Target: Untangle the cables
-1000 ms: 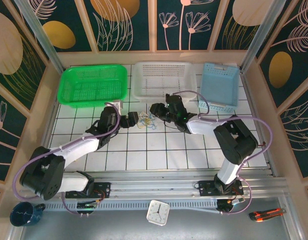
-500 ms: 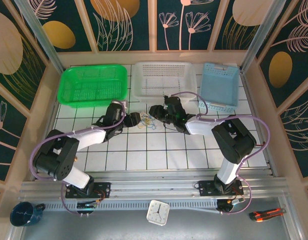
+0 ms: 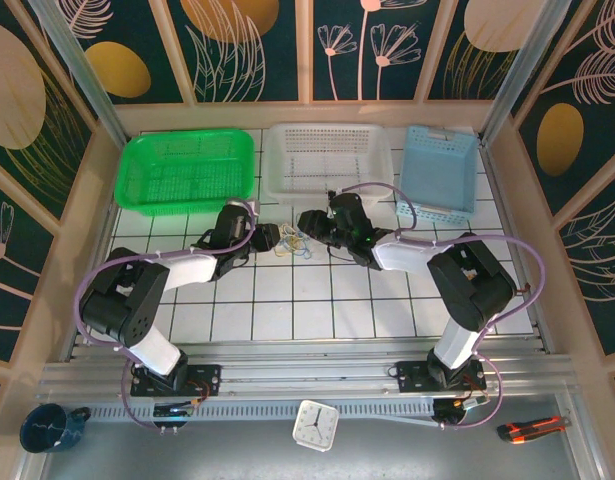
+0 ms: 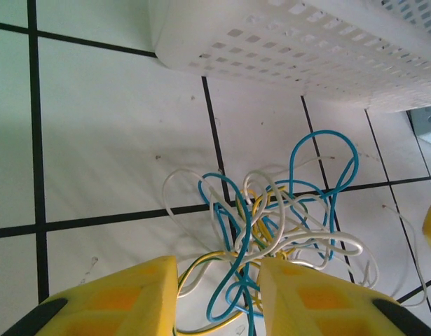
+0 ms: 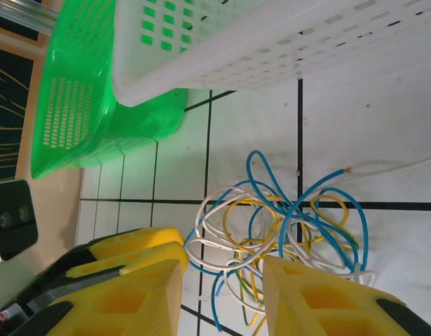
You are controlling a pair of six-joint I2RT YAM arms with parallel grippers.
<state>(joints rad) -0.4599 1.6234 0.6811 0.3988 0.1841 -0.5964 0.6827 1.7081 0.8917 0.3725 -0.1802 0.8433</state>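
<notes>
Tangled cables (image 4: 270, 215) between left claw (image 4: 219, 285), right claw (image 5: 222, 281), jaws apart

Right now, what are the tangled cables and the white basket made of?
The cables look like wire in smooth, glossy plastic sleeves: one end seems bare. The white basket looks like moulded matte plastic, with regular slots.

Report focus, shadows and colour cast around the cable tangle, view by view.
Top external: evenly lit and sharp, but the cables are tiny. Left wrist: cables crisp, casting soft shadows on the tile; the left gripper's fingers at the bottom edge look slightly soft. Right wrist: cables crisp; the green basket throws a green tint onto the tile beside it.
</notes>
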